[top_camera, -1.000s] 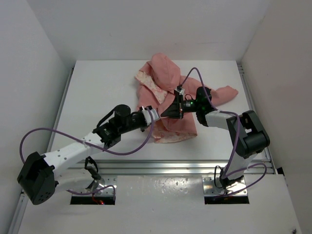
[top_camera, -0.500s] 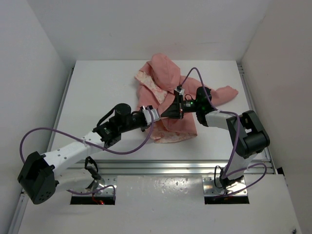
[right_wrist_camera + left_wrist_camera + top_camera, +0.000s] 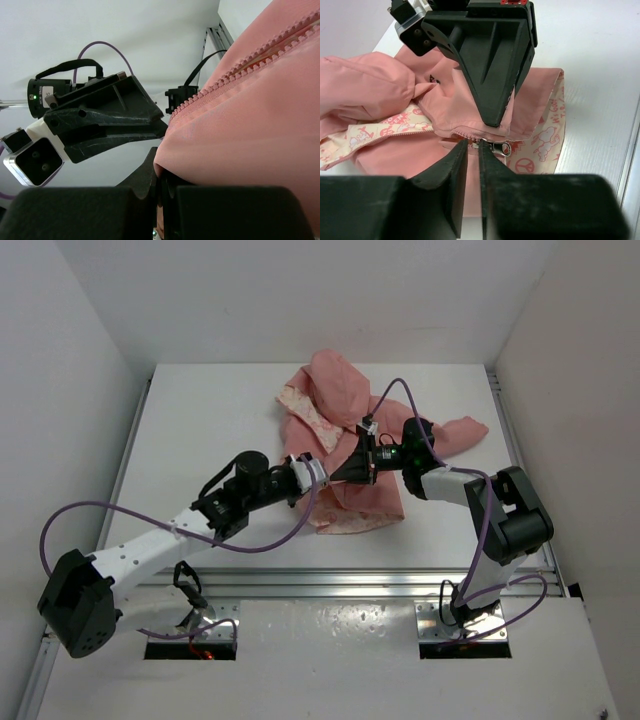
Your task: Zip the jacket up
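Observation:
The salmon-pink jacket [image 3: 335,390] lies crumpled at the back middle of the table, with its cream printed lining [image 3: 547,140] showing along the hem. My left gripper [image 3: 316,471] is at the jacket's front edge. In the left wrist view its jaws [image 3: 472,145] are slightly open at the metal zipper slider, and the pull tab [image 3: 501,148] sticks out to the right. My right gripper [image 3: 342,471] faces it tip to tip. It is shut on a fold of jacket fabric [image 3: 260,125] just beyond the slider, beside the zipper teeth [image 3: 240,65].
The white table [image 3: 200,420] is walled on three sides. A metal rail [image 3: 350,580] runs along its near edge. Purple cables loop beside both arms. One sleeve [image 3: 462,430] trails to the right behind the right arm.
My left gripper has crept slightly toward the right gripper along the jacket's edge. The right arm and the jacket have barely moved.

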Motion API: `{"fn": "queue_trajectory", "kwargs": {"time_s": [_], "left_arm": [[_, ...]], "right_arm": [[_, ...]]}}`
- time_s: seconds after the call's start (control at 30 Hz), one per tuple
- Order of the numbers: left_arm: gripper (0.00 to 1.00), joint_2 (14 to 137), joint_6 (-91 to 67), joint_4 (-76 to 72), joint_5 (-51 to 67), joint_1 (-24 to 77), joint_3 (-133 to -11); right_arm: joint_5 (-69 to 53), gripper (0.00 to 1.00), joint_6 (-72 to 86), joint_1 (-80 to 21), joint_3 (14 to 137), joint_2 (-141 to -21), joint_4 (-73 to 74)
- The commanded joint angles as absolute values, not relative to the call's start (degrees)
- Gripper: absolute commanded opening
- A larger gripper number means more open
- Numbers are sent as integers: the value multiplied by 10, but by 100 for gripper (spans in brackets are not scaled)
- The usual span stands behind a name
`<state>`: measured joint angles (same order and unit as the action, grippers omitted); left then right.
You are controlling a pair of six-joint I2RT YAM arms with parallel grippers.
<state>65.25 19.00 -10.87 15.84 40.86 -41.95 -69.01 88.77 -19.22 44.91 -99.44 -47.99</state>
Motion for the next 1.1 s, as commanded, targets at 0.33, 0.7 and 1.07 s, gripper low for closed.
{"fn": "queue_trajectory", "kwargs": {"time_s": [0.33, 0.7, 1.07], "left_arm": [[45, 600, 241, -111, 223, 419, -410], [47, 642, 241, -105, 193, 440, -422], [42, 654, 217, -134, 134, 434, -427]], "right_arm": [[-689, 0, 902, -192, 452, -996, -519], [-690, 0, 927, -193, 459, -998, -542], [-695, 0, 935, -194, 454, -1005, -556]]}}
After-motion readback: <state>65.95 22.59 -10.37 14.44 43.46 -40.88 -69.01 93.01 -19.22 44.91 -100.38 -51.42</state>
